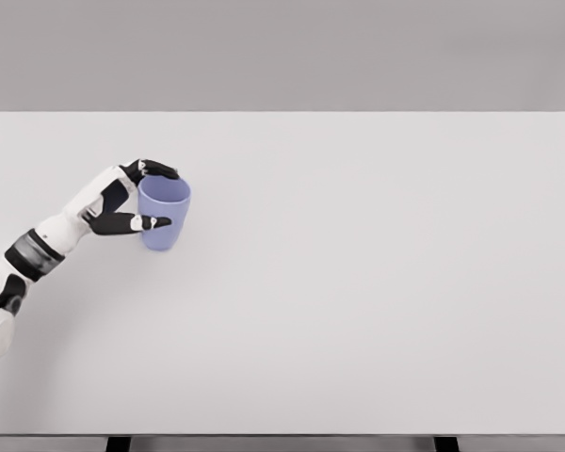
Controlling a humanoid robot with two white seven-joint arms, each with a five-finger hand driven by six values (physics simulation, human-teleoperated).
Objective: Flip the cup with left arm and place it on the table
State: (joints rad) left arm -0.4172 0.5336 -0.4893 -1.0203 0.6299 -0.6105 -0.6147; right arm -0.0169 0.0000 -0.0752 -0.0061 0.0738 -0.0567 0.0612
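A light blue-violet cup stands upright on the white table, left of the middle, with its open mouth facing up. My left hand comes in from the lower left and wraps the cup from its left side. The fingers curl behind the rim and the thumb lies across the cup's front wall. The cup's base seems to rest on the table. My right arm does not show.
The table's front edge runs along the bottom of the picture and a plain grey wall stands behind its far edge. Nothing else lies on the tabletop.
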